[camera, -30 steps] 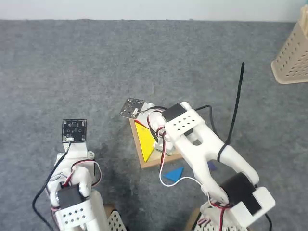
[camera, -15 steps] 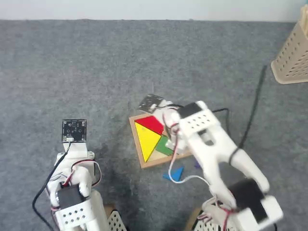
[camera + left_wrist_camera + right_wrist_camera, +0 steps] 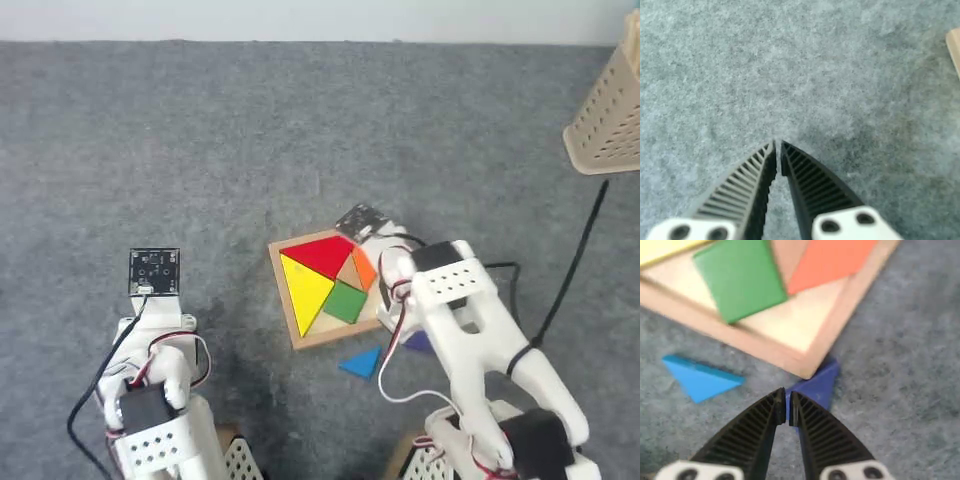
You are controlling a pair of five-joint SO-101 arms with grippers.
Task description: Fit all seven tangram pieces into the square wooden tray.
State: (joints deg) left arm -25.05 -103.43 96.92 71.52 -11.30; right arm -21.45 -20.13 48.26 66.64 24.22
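The square wooden tray (image 3: 297, 332) lies mid-table and holds a red triangle (image 3: 325, 255), a yellow triangle (image 3: 305, 285), a green square (image 3: 346, 300) and an orange parallelogram (image 3: 364, 268). A light blue triangle (image 3: 362, 362) rests on the carpet in front of the tray. A dark blue piece (image 3: 821, 384) sits against the tray's corner (image 3: 807, 371). My right gripper (image 3: 787, 399) is shut with its tips over that dark blue piece's edge, holding nothing. The left gripper (image 3: 778, 147) is shut above bare carpet, left of the tray.
A beige perforated basket (image 3: 610, 110) stands at the far right edge. A black cable (image 3: 570, 270) rises from the right arm (image 3: 460, 300). The left arm (image 3: 150, 390) stays at the front left. Grey carpet covers the table.
The right arm has swung rightward and back off the tray, uncovering the red, orange and green pieces. The left arm has not moved.
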